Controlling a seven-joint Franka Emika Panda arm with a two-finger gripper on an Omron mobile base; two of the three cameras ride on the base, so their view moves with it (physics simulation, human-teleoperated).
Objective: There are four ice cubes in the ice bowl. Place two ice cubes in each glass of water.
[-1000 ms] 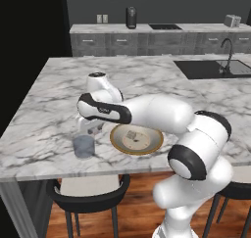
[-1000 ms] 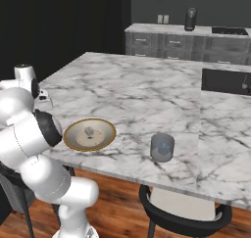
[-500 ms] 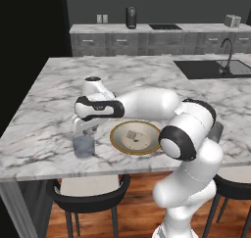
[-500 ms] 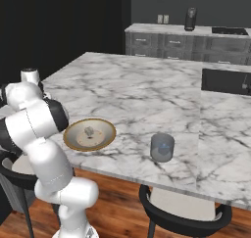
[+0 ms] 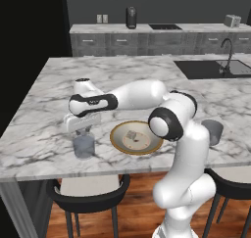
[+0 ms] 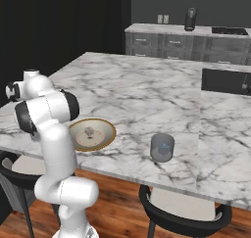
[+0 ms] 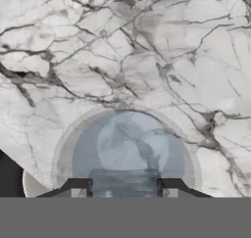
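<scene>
- The fingers [image 7: 125, 189] hang right over the left glass of water [image 5: 84, 145], clasping an ice cube [image 7: 123, 183].
- Ice bowl [image 5: 117, 139] sits at the glass's 3 o'clock on the counter [image 5: 147, 75], holding one cube [image 5: 131, 135].
- Second glass [image 6: 162, 147] stands well apart.

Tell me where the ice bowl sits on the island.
In the left base view the ice bowl sits near the marble island's front edge, between the two glasses, closer to the left glass under the pincer.
</scene>
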